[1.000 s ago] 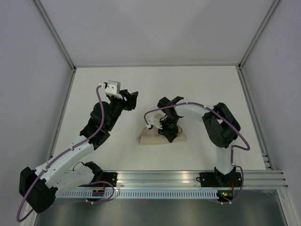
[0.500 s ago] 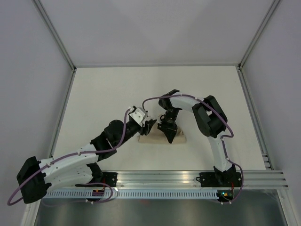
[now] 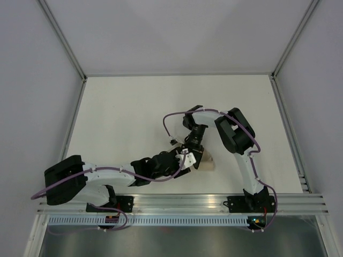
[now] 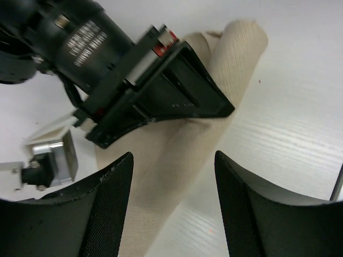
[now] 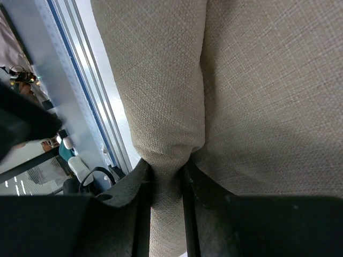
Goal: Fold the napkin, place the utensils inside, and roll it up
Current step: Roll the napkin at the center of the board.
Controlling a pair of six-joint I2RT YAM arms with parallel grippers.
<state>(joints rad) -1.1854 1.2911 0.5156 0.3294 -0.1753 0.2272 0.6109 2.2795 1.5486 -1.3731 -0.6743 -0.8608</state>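
Observation:
The beige napkin (image 3: 208, 162) lies rolled into a tube near the table's front middle. In the left wrist view the napkin (image 4: 236, 53) runs from top right to bottom left. My right gripper (image 3: 193, 148) comes down on it from behind, and its fingers (image 5: 131, 184) are shut on a pinched fold of the napkin (image 5: 169, 107). My left gripper (image 4: 172, 160) hovers open over the roll's near part, one finger on each side, close beside the right gripper's black body (image 4: 161, 96). The utensils are hidden.
An aluminium rail (image 3: 214, 202) with both arm bases runs along the near edge, close to the roll. The rail also shows in the right wrist view (image 5: 80, 80). White walls and metal posts (image 3: 64, 43) enclose the table.
My left arm swung from just left of the napkin down to it and now crowds the right gripper. The right gripper kept its pinch and held the roll nearly in place.

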